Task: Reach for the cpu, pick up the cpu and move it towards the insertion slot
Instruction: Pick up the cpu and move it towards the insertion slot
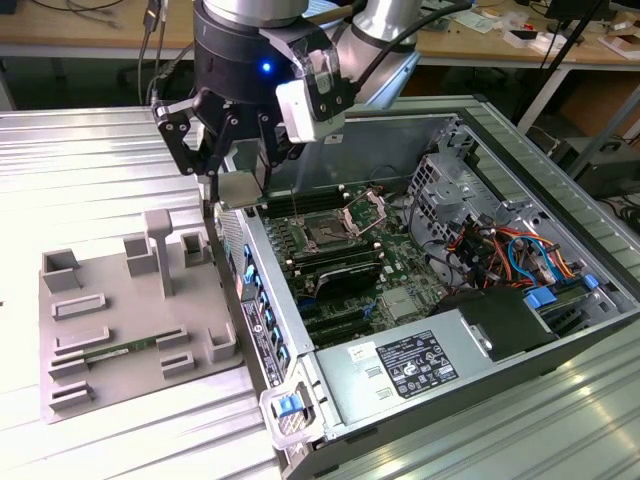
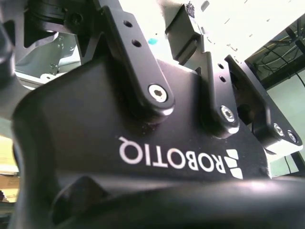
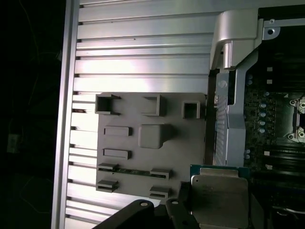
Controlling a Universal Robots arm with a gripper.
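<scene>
My gripper (image 1: 238, 182) hangs over the left wall of the open computer case, shut on the cpu (image 1: 238, 189), a small silver square held flat between the black fingers. In the first wrist view the cpu (image 3: 220, 196) has a green rim, and one black finger (image 3: 183, 209) presses its edge. The insertion slot (image 1: 322, 236) is a dark square socket on the green motherboard, toward the exterior view's right of the gripper and lower. Its silver bracket (image 1: 366, 211) stands hinged open. An edge of the insertion slot (image 3: 299, 117) shows in the first wrist view.
The grey fixture plate (image 1: 125, 300) with raised blocks lies on the ribbed metal table at the exterior view's left, and a green memory stick (image 1: 115, 352) rests in it. The case (image 1: 268, 325) holds black memory slots, cables, a drive cage and a power supply (image 1: 415, 365).
</scene>
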